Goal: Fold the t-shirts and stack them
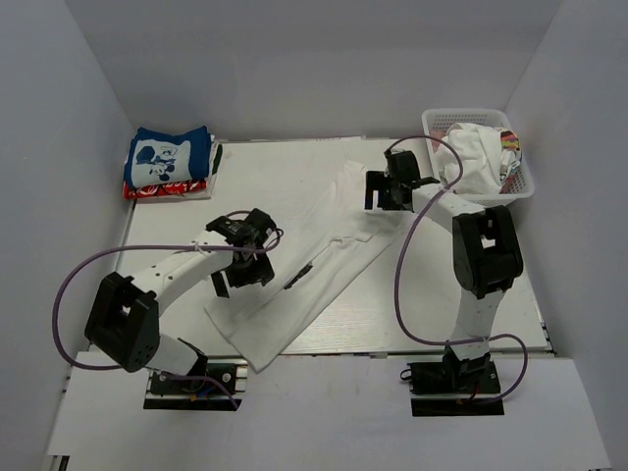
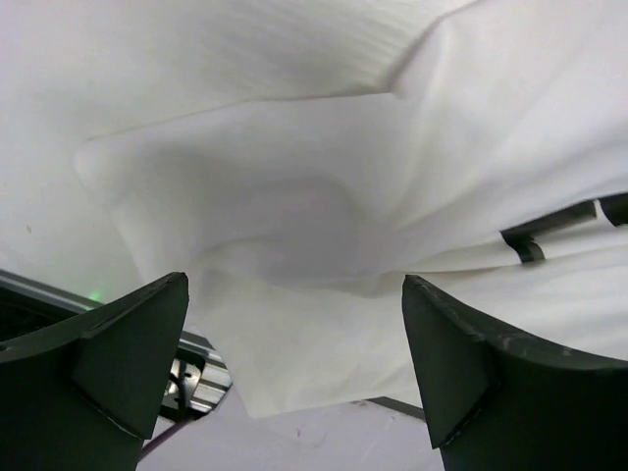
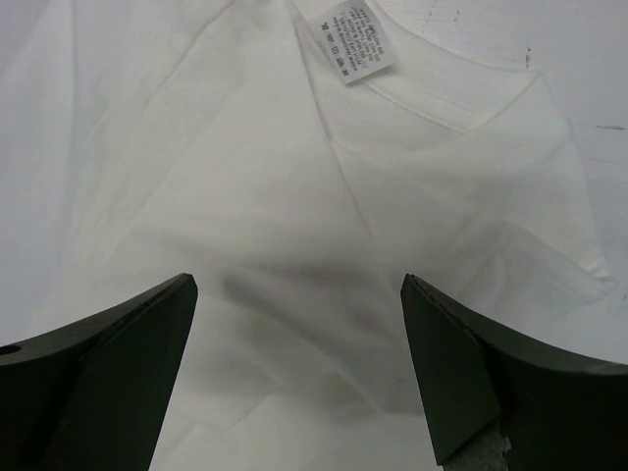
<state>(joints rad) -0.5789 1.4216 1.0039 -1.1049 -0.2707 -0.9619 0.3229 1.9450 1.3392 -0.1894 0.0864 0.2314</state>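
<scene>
A large plain white t-shirt point(image 1: 314, 265) lies crumpled in a long diagonal across the table, from the near left to the far middle. My left gripper point(image 1: 240, 282) hovers over its lower left part, open, with only cloth point(image 2: 294, 177) and the hem corner below the jaws point(image 2: 294, 280). Over the collar end, my right gripper point(image 1: 385, 201) is also open above the shirt point(image 3: 245, 177); between its jaws point(image 3: 297, 280) there is nothing, and the size label point(image 3: 356, 41) shows beyond. A folded blue t-shirt with white print point(image 1: 167, 157) sits on a red patterned one point(image 1: 157, 190) at the far left.
A white basket point(image 1: 525, 186) at the far right holds more bunched cloth point(image 1: 476, 152). White walls close in the table on three sides. The left arm's base plate point(image 2: 191, 378) shows past the near table edge. A small black strip point(image 2: 530, 240) lies by the shirt's folds.
</scene>
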